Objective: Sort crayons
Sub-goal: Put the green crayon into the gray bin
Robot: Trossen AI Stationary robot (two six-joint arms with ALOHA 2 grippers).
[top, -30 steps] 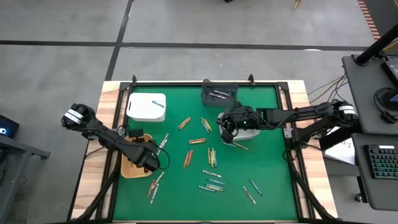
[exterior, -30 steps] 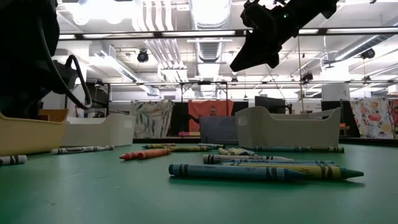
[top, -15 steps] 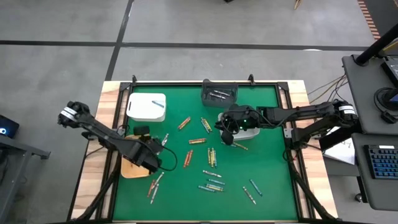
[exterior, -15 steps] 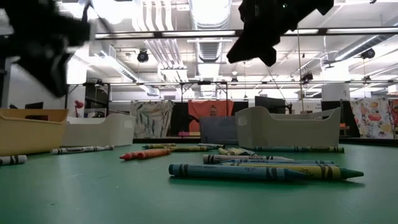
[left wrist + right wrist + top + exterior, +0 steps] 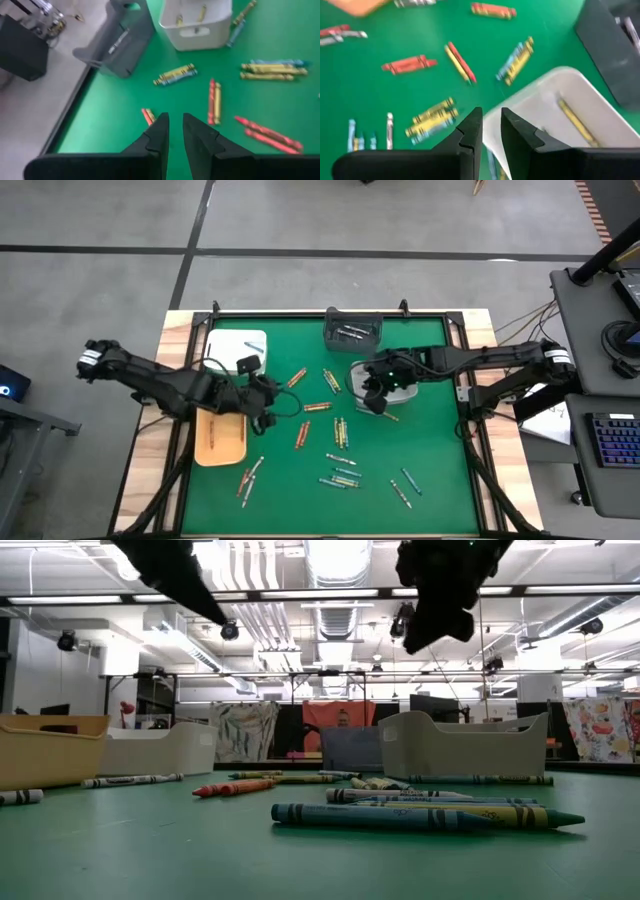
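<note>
A green mat covers the tabletop (image 5: 420,450), framed by pale wood edges and a dark rail. Crayons (image 5: 340,432) lie scattered over the middle and near part of the mat in reds, yellows, blues and greys; a few more rest inside the dark grey bin (image 5: 352,331) at the far edge and in the white tray (image 5: 570,110) right of centre. An open white box (image 5: 236,350) sits at the far left, and an orange-tan tray (image 5: 220,439) lies at the near left edge.

The left tool (image 5: 264,402) hangs above the mat just right of the tan tray, its fingers (image 5: 159,131) standing a narrow gap apart with nothing between them. The right tool (image 5: 375,385) hangs over the white tray, its fingers (image 5: 471,131) likewise a narrow gap apart and empty.

Around the tabletop is grey concrete floor with dark seams. A dark desk (image 5: 600,380) with a keyboard stands to the right. Beyond the far edge, the low view shows a large hall with ceiling ducts, strip lights and hanging cloths.
</note>
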